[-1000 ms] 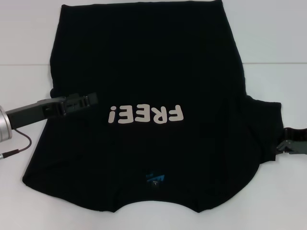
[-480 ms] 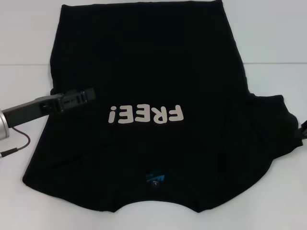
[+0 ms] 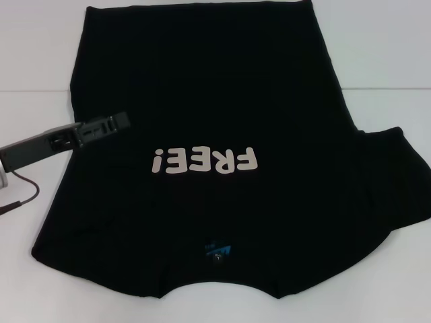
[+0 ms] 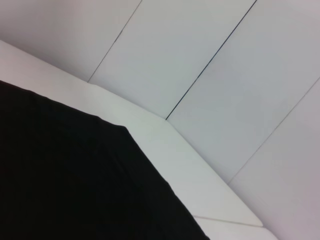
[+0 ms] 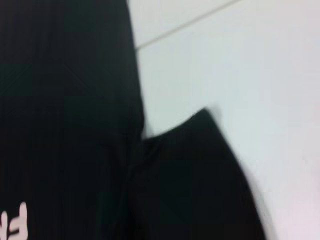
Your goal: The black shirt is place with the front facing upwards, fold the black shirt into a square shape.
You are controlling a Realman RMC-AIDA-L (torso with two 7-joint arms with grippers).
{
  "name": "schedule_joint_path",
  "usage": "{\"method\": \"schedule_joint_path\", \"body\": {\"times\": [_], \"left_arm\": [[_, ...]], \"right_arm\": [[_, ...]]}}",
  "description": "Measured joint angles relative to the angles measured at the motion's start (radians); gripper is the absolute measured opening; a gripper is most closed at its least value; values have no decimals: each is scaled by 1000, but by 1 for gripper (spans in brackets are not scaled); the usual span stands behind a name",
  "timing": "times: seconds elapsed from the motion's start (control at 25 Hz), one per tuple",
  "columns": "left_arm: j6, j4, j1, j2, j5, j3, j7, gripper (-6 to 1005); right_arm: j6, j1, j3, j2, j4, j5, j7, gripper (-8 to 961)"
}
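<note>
The black shirt [image 3: 215, 87] lies flat on the white table [image 3: 384, 47], front up, with its neck at the near edge. Its cream "FREE!" letters [image 3: 205, 161] read upside down in the head view, and a small blue neck label [image 3: 217, 250] shows below them. The right sleeve [image 3: 394, 175] is spread out on the table. My left gripper [image 3: 114, 122] hovers over the shirt's left edge at chest height, pointing inward. My right gripper is out of view. The left wrist view shows the shirt's hem corner [image 4: 60, 175]. The right wrist view shows the shirt's body [image 5: 65, 100] and sleeve [image 5: 200, 180].
A thin cable [image 3: 23, 192] hangs from the left arm over the table at the left. A seam in the table [image 3: 387, 88] runs across behind the shirt's right side. Grey wall panels [image 4: 225, 60] stand behind the table.
The right gripper has pulled away to the right and left the picture, and the right sleeve now lies spread wider. The left gripper has risen slightly.
</note>
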Motion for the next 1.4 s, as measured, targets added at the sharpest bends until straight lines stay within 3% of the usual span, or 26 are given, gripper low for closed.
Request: {"method": "schedule_joint_path", "body": {"times": [0.24, 0.56, 0.8, 1.0, 1.4], "left_arm": [[9, -1, 1, 1, -25, 0, 0, 804], [10, -1, 7, 2, -38, 0, 0, 789], [2, -1, 10, 4, -46, -2, 0, 782], [2, -1, 8, 3, -46, 0, 1, 783], [8, -1, 11, -2, -46, 0, 0, 784]], "right_arm": [[-9, 9, 15, -14, -12, 1, -1, 52], [-48, 6, 5, -11, -12, -24, -23, 53], [-91, 8, 6, -23, -11, -119, -23, 55], [-64, 8, 12, -4, -11, -137, -18, 131], [4, 12, -41, 49, -3, -142, -18, 494]]}}
